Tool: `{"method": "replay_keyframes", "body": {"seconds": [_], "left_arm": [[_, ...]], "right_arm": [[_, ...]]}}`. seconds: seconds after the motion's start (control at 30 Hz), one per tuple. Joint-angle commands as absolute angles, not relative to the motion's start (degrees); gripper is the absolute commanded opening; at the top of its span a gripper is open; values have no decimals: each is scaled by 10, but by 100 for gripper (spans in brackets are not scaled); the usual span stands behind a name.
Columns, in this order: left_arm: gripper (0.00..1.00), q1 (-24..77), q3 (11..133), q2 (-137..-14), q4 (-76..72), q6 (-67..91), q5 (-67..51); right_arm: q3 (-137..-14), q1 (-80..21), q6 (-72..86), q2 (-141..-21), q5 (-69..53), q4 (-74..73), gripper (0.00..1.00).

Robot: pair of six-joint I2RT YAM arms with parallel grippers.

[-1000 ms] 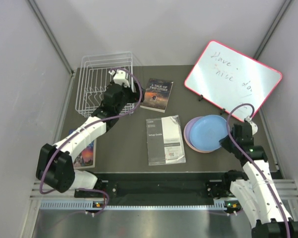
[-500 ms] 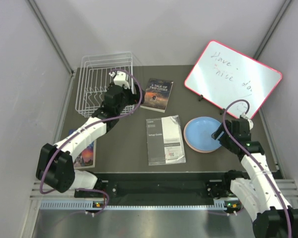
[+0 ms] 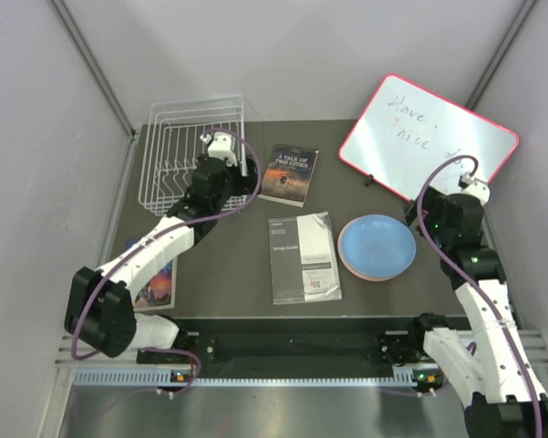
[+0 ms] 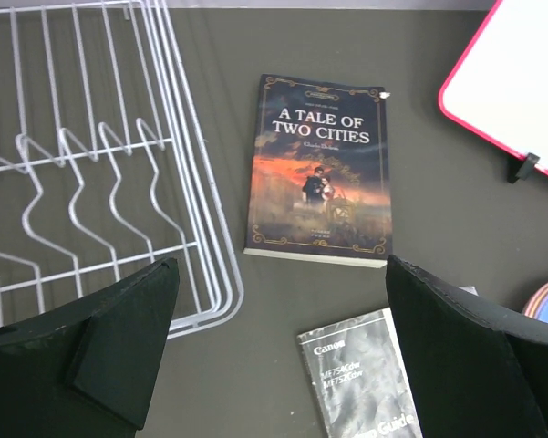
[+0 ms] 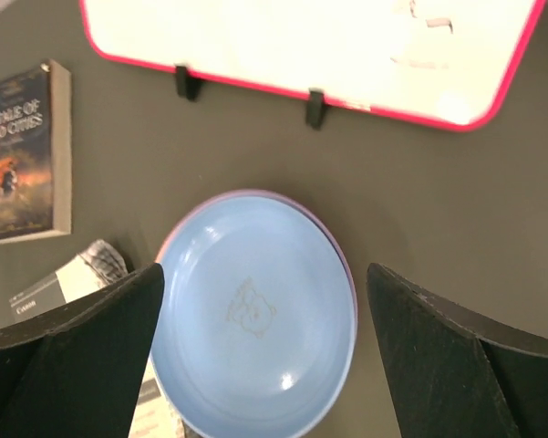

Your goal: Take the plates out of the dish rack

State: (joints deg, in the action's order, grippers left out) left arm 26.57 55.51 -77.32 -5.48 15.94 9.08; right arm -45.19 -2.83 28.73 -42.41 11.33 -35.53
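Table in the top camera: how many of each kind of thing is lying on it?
White wire dish rack: 1
Red-framed whiteboard: 1
Books: 3 (Tale of Two Cities paperback, grey Canon setup guide, colourful book at far left)
Stack of round plastic plates, blue on top: 1; lower plates too hidden to count
Total: 6

A gap separates novel and whiteboard; the manual lies just beside plates.

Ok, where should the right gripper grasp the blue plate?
The right rim of the blue plate, nearest the right gripper, one finger over the lip, one under. It lies flat on other plates, so likely only the rim offers an edge.
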Motion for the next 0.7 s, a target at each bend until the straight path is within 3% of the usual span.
{"method": "replay_keyframes", "body": {"seconds": [0.0, 0.1, 0.67], "left_arm": [[99, 265, 587, -728, -41, 135, 140], [99, 265, 580, -702, -48, 124, 162], [99, 266, 563, -672, -41, 84, 219]], "right_arm": [[-464, -28, 214, -432, 86, -213, 93], [-448, -29, 191, -439, 39, -128, 100], [-404, -39, 117, -488, 54, 25, 100]]}}
